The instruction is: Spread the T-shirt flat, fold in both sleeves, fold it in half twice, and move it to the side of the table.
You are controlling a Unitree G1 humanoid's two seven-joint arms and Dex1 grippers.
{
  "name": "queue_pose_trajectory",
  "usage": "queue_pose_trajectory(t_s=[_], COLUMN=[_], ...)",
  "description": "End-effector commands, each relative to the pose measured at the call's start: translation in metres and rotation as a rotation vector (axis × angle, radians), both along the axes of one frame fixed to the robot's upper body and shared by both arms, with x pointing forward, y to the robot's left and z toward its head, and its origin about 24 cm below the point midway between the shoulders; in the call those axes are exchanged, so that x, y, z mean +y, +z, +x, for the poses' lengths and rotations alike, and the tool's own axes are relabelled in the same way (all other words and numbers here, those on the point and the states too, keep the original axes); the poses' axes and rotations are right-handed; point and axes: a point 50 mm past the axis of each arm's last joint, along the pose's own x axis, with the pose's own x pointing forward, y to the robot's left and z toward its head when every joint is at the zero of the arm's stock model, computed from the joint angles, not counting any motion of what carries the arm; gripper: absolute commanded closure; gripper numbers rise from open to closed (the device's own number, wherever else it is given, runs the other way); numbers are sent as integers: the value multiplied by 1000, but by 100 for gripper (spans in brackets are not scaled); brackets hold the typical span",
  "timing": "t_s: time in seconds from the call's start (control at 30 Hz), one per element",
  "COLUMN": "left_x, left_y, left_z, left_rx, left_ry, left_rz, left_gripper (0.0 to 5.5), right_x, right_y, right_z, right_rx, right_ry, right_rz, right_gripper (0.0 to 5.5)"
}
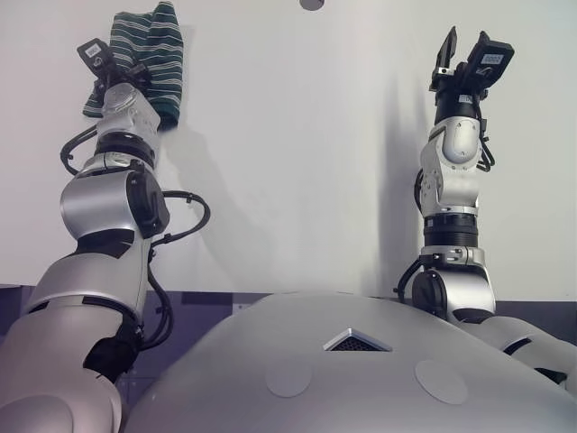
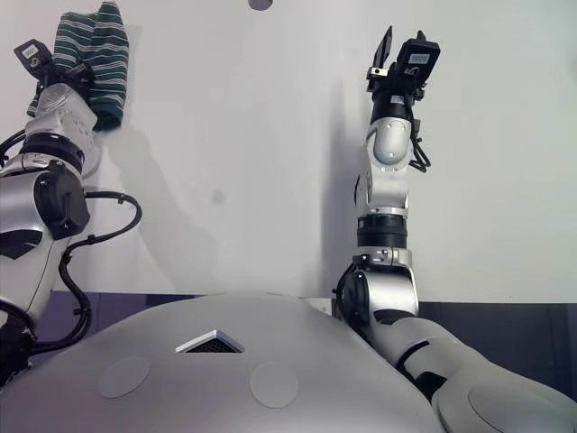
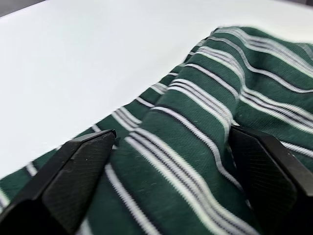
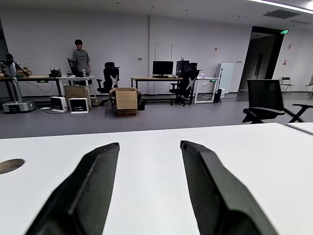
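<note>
The green T-shirt (image 1: 151,52) with white stripes lies bunched up on the white table (image 1: 297,144), at its far left. My left gripper (image 3: 171,142) is open over it, one black finger (image 3: 73,181) on each side of a thick fold of cloth that fills the gap. From the head the shirt (image 2: 97,50) lies under and beyond that gripper (image 1: 133,74). My right gripper (image 1: 464,50) is held up over the table's far right, open, with nothing between its fingers (image 4: 93,181).
A round cable hole (image 1: 311,4) sits at the table's far middle. Bare white tabletop lies between the arms. Beyond the table's far edge, the right wrist view has desks, office chairs (image 4: 266,100) and a cardboard box (image 4: 126,101).
</note>
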Motion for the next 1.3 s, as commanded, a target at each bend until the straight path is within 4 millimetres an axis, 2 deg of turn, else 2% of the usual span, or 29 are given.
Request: queue_pose_trajectory(t_s=[0.03, 0.07, 0.1, 0.13, 0.17, 0.27, 0.33, 0.4, 0.53, 0.7, 0.77, 0.87, 0.97, 1.1, 1.2, 1.3], left_x=[-51, -68, -82, -92, -105, -140, -157, -168, -164, -163, -163, -172, -172, -187, -199, -196], left_y=[99, 119, 133, 139, 136, 105, 97, 107, 117, 118, 113, 102, 96, 95, 91, 86], left_z=[46, 45, 36, 28, 13, -29, -38, -42, -36, -32, -26, -24, -24, -29, -32, -30], left_rx=[-497, -637, -758, -823, -862, -844, -833, -881, -913, -922, -865, -795, -751, -772, -754, -709], left_ry=[-223, -306, -393, -451, -557, -783, -807, -845, -759, -694, -690, -774, -773, -798, -839, -811], left_rz=[125, 173, 230, 256, 266, 275, 242, 277, 266, 258, 256, 185, 166, 171, 195, 227], left_gripper=[135, 135, 135, 135, 135, 135, 135, 135, 135, 135, 135, 135, 135, 135, 135, 135], right_x=[5, 5, 6, 5, 6, 12, 11, 15, 25, 27, 28, 41, 50, 60, 59, 54], right_y=[14, 15, 15, 15, 19, 40, 44, 46, 55, 62, 63, 52, 41, 40, 41, 39], right_z=[-10, -13, -13, -14, -11, -2, 2, 7, 15, 24, 26, 29, 27, 24, 26, 30], right_rx=[-130, -149, -155, -156, -166, -230, -234, -240, -264, -274, -272, -220, -173, -168, -162, -139], right_ry=[-62, -90, -112, -132, -139, -94, -88, -71, -4, 20, 18, 105, 141, 200, 182, 155], right_rz=[-55, -59, -44, -32, -32, -98, -97, -72, -88, -99, -91, -112, -136, -126, -108, -89], right_gripper=[317, 317, 317, 317, 317, 317, 317, 317, 317, 317, 317, 317, 317, 317, 317, 317])
